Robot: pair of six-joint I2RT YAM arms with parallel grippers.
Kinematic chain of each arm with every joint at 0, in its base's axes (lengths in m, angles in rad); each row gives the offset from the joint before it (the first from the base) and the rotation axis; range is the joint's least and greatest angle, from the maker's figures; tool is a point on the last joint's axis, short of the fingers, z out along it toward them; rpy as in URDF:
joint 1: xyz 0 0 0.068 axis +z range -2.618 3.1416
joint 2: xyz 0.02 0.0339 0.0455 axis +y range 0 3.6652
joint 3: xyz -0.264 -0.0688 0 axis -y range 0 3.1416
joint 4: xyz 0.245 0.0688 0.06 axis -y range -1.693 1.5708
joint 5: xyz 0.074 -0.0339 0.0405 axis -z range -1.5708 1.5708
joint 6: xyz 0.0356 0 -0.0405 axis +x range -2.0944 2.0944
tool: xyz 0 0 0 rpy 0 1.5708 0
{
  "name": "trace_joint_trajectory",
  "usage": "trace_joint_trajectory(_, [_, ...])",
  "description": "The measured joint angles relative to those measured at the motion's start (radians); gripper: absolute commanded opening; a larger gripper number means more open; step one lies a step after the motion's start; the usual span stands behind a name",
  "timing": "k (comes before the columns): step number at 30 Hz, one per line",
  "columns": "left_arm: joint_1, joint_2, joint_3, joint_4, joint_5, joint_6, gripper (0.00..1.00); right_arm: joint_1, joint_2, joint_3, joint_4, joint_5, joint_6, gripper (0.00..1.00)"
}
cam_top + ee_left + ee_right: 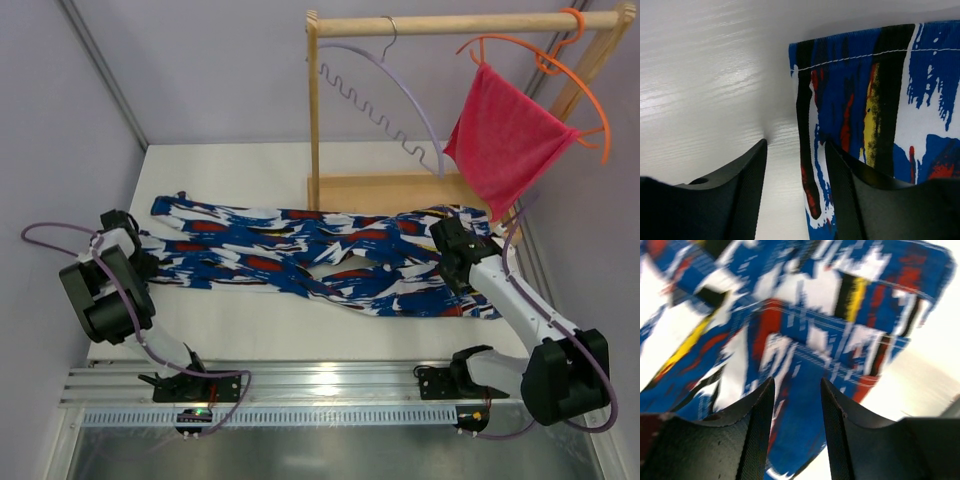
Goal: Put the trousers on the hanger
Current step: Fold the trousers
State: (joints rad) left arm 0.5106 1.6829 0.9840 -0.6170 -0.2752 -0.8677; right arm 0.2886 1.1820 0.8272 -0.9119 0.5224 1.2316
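Observation:
The trousers (320, 255), blue with white, red, black and yellow patches, lie stretched flat across the white table (250, 325). At their left end my left gripper (148, 260) is open. In the left wrist view the left gripper (796, 145) straddles the hemmed edge of the trousers (880, 100), one finger over bare table and the other over cloth. My right gripper (447, 240) is open low over the right end; in the right wrist view the right gripper (797, 382) has only blurred trousers (805, 315) below it. The lavender hanger (405, 95) hangs on the rack behind.
A wooden rack (315, 110) stands at the back of the table on a flat base. An orange hanger (590, 100) on its rail carries a pink-red cloth (510, 140). A metal rail (320, 385) runs along the near edge.

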Motion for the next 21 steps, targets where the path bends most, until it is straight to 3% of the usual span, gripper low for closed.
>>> trace_joint_trajectory(4, [-0.001,0.014,0.016,0.000,0.013,-0.005,0.40,-0.104,-0.046,-0.068,-0.040,0.026,0.050,0.47])
trace_joint_trajectory(10, [-0.007,0.039,0.046,0.008,0.032,-0.012,0.01,-0.344,-0.023,-0.163,-0.014,0.024,0.039,0.47])
trace_joint_trajectory(16, [-0.008,0.056,0.073,-0.013,0.039,0.000,0.01,-0.405,0.043,-0.193,0.057,0.027,0.014,0.47])
trace_joint_trajectory(18, [-0.008,0.056,0.073,-0.014,0.039,0.004,0.01,-0.408,0.070,-0.193,0.085,0.034,0.008,0.40])
trace_joint_trajectory(19, [-0.008,0.055,0.073,-0.014,0.039,0.005,0.01,-0.409,0.085,-0.193,0.097,0.036,0.005,0.31])
trace_joint_trajectory(20, [-0.007,0.055,0.073,-0.014,0.039,0.005,0.01,-0.412,0.105,-0.192,0.104,0.039,0.002,0.14])
trace_joint_trajectory(21, [-0.006,0.053,0.073,-0.016,0.040,0.005,0.00,-0.415,0.127,-0.192,0.111,0.042,-0.007,0.06])
